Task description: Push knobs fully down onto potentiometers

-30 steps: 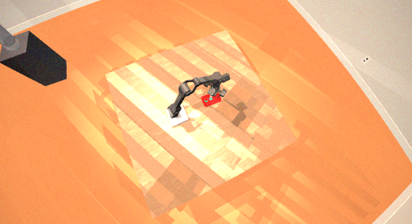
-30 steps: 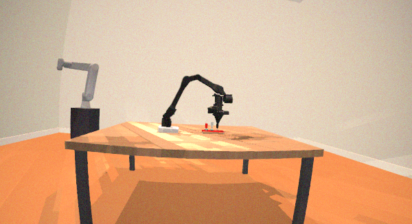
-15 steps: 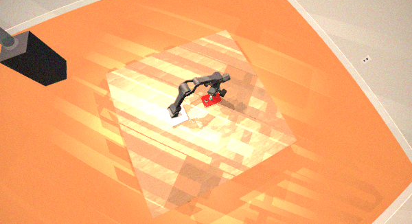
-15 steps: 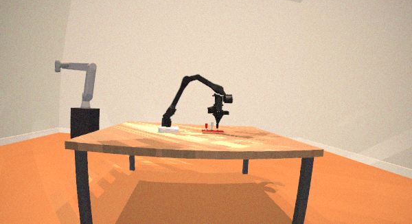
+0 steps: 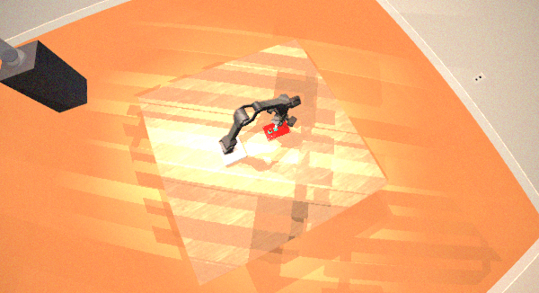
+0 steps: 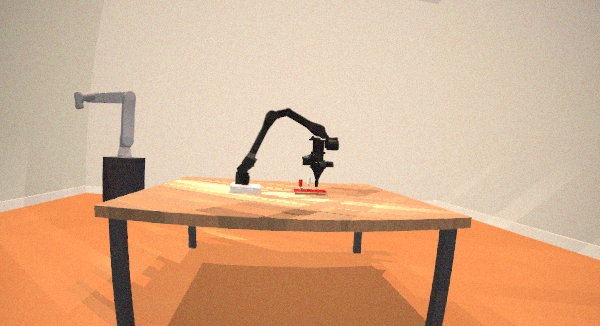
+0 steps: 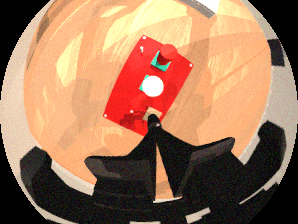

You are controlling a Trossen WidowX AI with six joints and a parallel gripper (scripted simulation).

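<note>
I saw my black parallel-jaw gripper (image 7: 153,120) pointing straight down, its jaws pressed together and pinching nothing. Its tip hung over the flat red rectangular circuit board (image 7: 129,96), at the board's six o'clock edge in the wrist view. A round white knob (image 7: 152,86) sat mid-board; a red knob (image 7: 170,51) stood toward twelve o'clock. The board rested on the wooden table (image 6: 350,213), near the arm's white base plate (image 6: 252,189).

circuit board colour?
Red; the circuit board shows best in the wrist view, just ahead of the shut gripper.
</note>
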